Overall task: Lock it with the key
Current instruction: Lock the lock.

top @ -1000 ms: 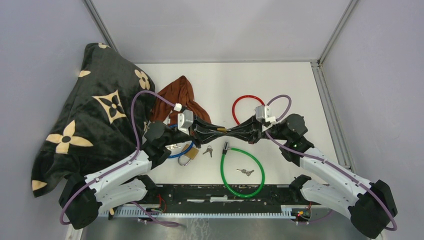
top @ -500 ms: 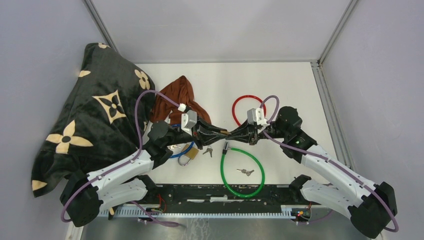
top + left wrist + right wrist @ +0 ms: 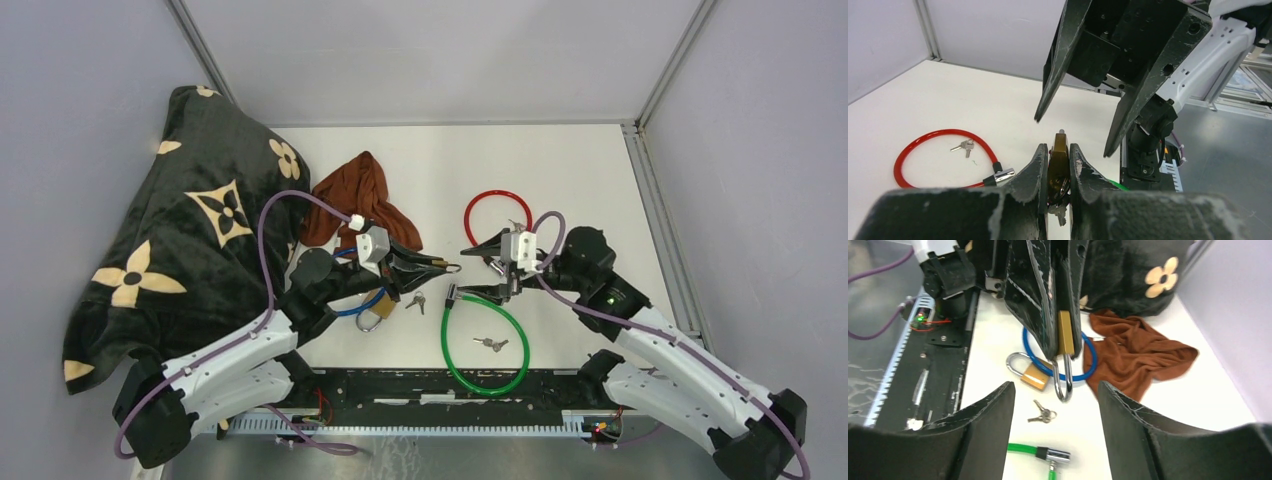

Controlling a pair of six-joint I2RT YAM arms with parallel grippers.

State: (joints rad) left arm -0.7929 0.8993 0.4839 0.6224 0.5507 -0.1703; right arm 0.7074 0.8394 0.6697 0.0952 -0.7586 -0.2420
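Left gripper [image 3: 436,264] is clamped on the brass padlock [image 3: 1059,149], held off the table mid-scene with the shackle pointing right. Right gripper [image 3: 468,271] has its jaws wide and empty, just right of the padlock and not touching it. A pair of keys [image 3: 415,301] lies on the table on the near side of the held padlock, next to a second padlock [image 3: 372,304].

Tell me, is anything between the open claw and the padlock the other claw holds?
Nothing visible. The open right gripper faces the padlock in the left gripper, with only bare air between them.
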